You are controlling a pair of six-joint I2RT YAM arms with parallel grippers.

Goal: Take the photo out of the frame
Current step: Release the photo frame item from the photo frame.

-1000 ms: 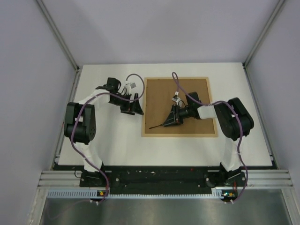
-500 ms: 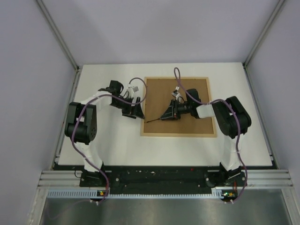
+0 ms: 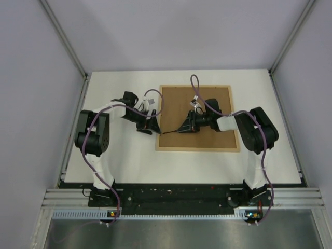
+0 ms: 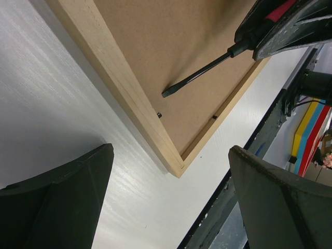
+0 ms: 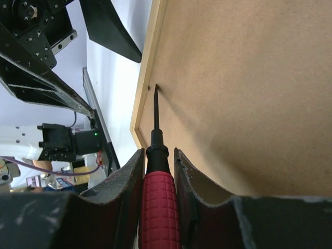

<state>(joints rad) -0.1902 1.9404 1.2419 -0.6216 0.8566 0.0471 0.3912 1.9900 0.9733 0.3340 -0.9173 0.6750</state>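
Observation:
The frame [image 3: 197,149] lies face down, its pale wood rim [image 4: 119,83] around a plain brown backing board [image 3: 176,104]. The photo is hidden under that board. My right gripper [image 3: 185,127] is shut on a red-handled screwdriver [image 5: 158,207]. The black shaft [image 4: 199,75] reaches across the board, and its tip [image 5: 155,88] lies at the inner left rim, beside a small dark fastener [image 4: 159,115]. My left gripper [image 3: 151,124] is open and holds nothing. It hovers just outside the frame's left edge, over the near-left corner [image 4: 179,168].
The white tabletop [image 3: 124,155] surrounds the frame. A black strip [image 3: 181,183] runs along the near edge with both arm bases. Grey walls close in the sides and back. The left gripper's fingers [image 5: 111,31] are close to the screwdriver tip.
The right gripper has swung the screwdriver up and left, so its tip now sits at the frame's inner left rim. The left gripper has moved closer to the frame's left edge.

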